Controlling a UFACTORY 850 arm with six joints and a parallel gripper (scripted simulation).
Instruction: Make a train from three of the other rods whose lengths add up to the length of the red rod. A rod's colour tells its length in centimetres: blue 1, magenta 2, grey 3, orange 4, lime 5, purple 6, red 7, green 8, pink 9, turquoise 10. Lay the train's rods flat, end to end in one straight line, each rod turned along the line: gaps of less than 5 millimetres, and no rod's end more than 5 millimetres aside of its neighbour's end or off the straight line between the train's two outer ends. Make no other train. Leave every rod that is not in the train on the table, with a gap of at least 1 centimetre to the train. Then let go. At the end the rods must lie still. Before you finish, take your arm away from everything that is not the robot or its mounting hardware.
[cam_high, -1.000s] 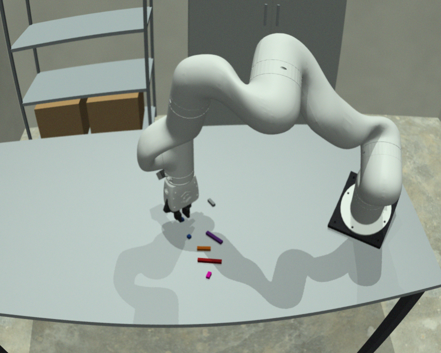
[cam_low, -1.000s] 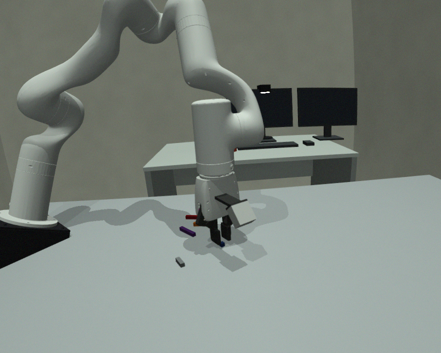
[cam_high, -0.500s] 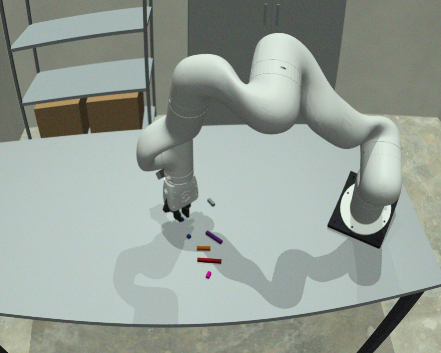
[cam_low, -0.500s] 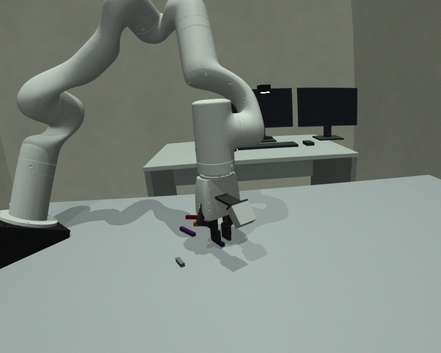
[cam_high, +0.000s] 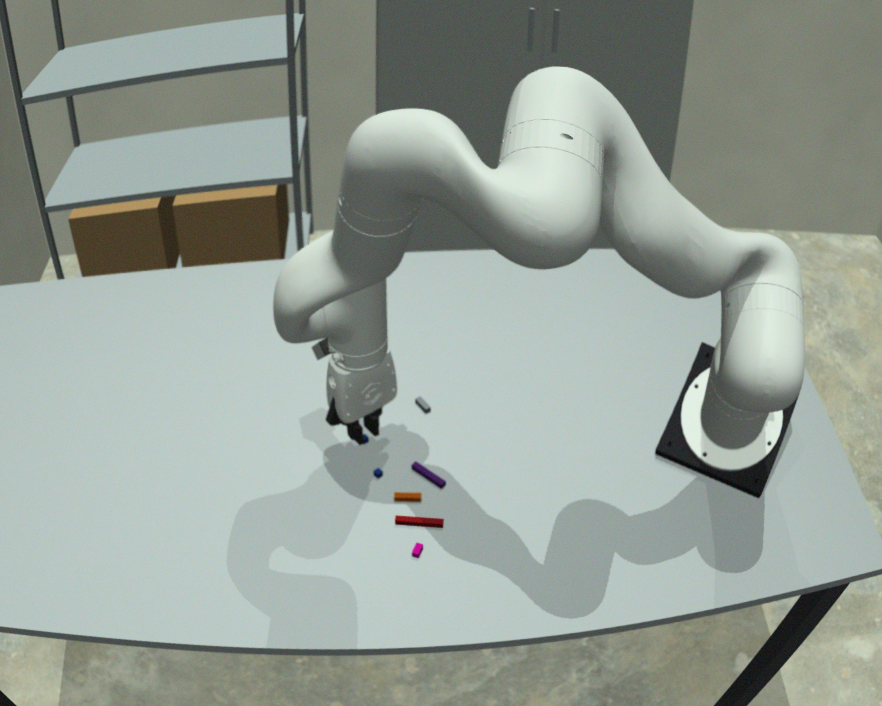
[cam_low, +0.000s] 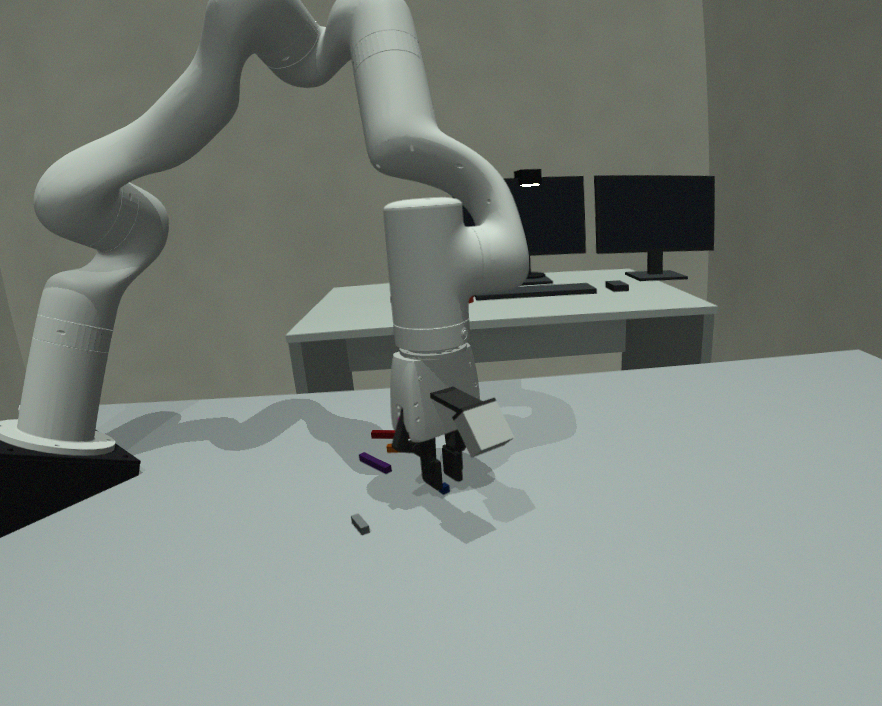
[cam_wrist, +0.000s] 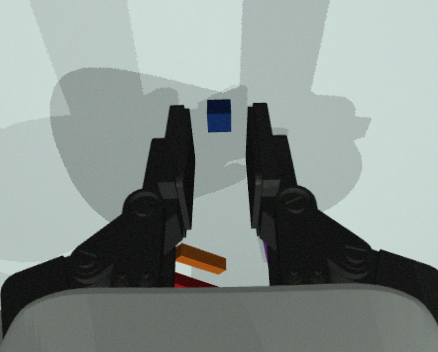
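The top view looks down from high up and far back, with the arm's black base plate (cam_high: 665, 450) (cam_low: 121, 462) at right. The exterior view looks from lower down, across the table (cam_high: 147, 441) (cam_low: 514, 603) (cam_wrist: 395, 200), with that plate at left. The wrist view looks down from very near. All three share the orange rod (cam_high: 407, 496) (cam_low: 391, 448) (cam_wrist: 201, 258).

Top view, lower center: the red rod (cam_high: 419, 521) (cam_low: 382, 434) (cam_wrist: 194, 283) lies flat, nearly horizontal. Above it lies the shorter orange rod (cam_high: 407, 496) (cam_low: 391, 448) (cam_wrist: 201, 259); below, the small magenta rod (cam_high: 417, 550), tilted. The purple rod (cam_high: 428, 474) (cam_low: 375, 463) (cam_wrist: 266, 251) slopes down to the right (as does the grey rod (cam_high: 422, 404) (cam_low: 359, 523), higher up). Two cube-like blue rods, upper (cam_high: 364, 439) (cam_low: 444, 488) (cam_wrist: 219, 116) and lower (cam_high: 378, 472), sit apart at left of center.
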